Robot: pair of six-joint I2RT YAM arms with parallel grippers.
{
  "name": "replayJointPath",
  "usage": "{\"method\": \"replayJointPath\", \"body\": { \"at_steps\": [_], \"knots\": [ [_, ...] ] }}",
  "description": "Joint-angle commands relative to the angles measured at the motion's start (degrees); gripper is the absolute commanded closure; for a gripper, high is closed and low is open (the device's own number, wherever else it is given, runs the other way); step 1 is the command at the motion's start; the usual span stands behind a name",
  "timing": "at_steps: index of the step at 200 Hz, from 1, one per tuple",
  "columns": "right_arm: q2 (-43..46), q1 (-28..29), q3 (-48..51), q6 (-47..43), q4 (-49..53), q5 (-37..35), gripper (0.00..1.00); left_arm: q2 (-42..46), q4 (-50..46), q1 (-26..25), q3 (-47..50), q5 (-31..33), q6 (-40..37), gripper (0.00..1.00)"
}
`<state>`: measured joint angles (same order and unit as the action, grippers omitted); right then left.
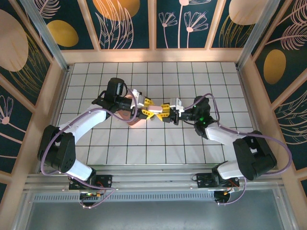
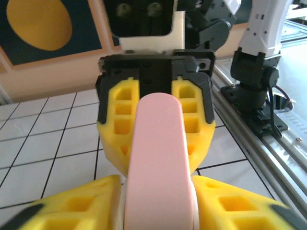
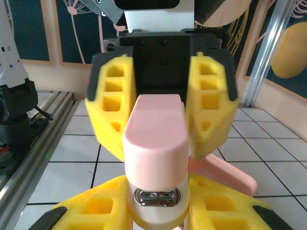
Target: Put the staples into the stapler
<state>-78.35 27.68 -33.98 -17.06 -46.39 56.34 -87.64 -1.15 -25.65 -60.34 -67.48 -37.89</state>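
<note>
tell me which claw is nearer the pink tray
Left. The left claw hangs just beside the pink tray. The right claw is farther off, on the other side of the stapler that sits between the two claws.

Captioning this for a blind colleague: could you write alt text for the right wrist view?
A pink-topped stapler, metal front toward the camera, is clamped by the right gripper. The left gripper faces it, jaws open either side of the far end, over a white tiled table with a pink tray behind.
</note>
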Motion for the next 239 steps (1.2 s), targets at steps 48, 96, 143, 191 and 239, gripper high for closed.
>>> {"method": "replayJointPath", "body": {
  "at_steps": [48, 96, 143, 191, 239],
  "knots": [
    [7.45, -0.77, -3.97, -15.09, 31.85, -11.46, 0.85, 3.09, -4.34, -0.24, -1.52, 11.14, -1.18, 0.44],
    [6.8, 0.01, -8.04, -19.55, 42.72, -14.68, 0.87, 1.15, -12.55, -2.43, -5.33, 13.15, -9.23, 0.42],
    [4.88, 1.07, -10.72, -20.81, 45.1, -14.44, 0.88, -2.64, -17.81, -5.78, -9.29, 15.0, -13.7, 0.43],
    [4.29, 1.67, -11.37, -20.95, 44.9, -14.24, 0.88, -5.26, -18.89, -7.35, -11.65, 14.53, -13.81, 0.51],
    [4.17, 1.85, -11.55, -20.93, 44.39, -14.24, 0.88, -6.32, -18.81, -8.04, -12.09, 14.19, -13.05, 0.54]
  ]
}}
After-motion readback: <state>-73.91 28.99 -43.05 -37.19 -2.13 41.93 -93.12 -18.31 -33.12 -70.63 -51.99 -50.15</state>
